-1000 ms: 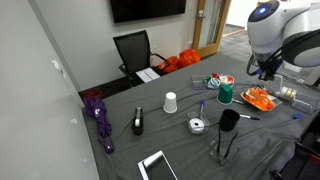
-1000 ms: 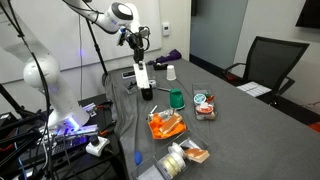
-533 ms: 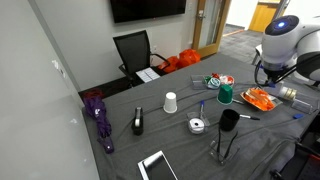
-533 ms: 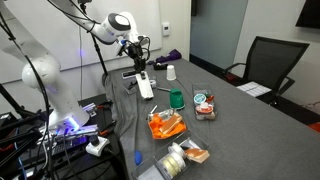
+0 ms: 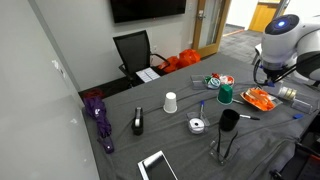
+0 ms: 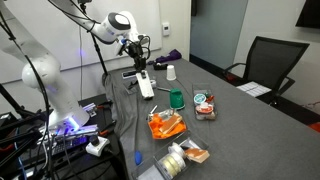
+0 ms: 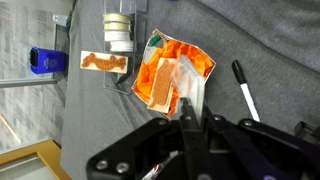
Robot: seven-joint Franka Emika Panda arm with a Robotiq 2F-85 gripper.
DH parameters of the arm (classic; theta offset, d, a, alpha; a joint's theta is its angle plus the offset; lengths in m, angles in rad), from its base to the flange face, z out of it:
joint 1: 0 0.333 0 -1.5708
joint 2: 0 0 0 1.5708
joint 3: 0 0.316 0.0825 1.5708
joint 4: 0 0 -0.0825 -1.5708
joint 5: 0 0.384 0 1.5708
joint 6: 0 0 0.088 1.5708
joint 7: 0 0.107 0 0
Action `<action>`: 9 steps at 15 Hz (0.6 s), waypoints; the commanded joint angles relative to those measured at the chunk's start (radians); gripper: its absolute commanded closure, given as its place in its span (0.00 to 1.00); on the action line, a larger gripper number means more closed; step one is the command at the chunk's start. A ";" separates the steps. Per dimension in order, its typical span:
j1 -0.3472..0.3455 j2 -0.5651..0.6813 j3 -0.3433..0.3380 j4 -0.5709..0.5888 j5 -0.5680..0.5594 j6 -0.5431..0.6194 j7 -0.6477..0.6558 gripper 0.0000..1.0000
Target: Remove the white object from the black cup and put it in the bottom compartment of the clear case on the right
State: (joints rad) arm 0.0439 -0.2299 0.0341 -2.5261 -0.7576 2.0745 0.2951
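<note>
The black cup (image 5: 229, 121) stands upright on the grey table (image 5: 180, 140), near a black pen. My gripper (image 5: 264, 76) hangs well away from the cup, above an orange snack packet (image 5: 260, 98). In the wrist view my jaws (image 7: 197, 108) are closed close together with a small pale piece between the tips, apparently the white object (image 7: 196, 92). The clear case (image 7: 115, 45) lies beyond the packet, with tape rolls in one compartment and a brown piece in another. It also shows in both exterior views (image 5: 290, 95) (image 6: 180, 160).
A white paper cup (image 5: 170, 102), a green cup (image 5: 225, 95), a flat white roll (image 5: 197, 125), a second clear box with coloured bits (image 5: 218, 82), a white tablet (image 5: 157, 166), a purple umbrella (image 5: 98, 115) and a blue item (image 7: 45, 60) are on the table. An office chair (image 5: 135, 50) stands behind it.
Since one second ago the arm has moved slightly down and sideways near the orange packet and clear case. Nothing has visibly moved in the last half second.
</note>
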 commanded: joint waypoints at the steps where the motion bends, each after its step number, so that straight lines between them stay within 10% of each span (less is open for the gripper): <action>1: -0.039 -0.071 -0.029 -0.082 -0.062 0.056 -0.094 0.98; 9: -0.190 -0.242 -0.234 -0.292 -0.418 0.242 -0.342 0.98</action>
State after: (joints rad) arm -0.0783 -0.3830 -0.1355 -2.7303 -1.0605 2.2303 0.0488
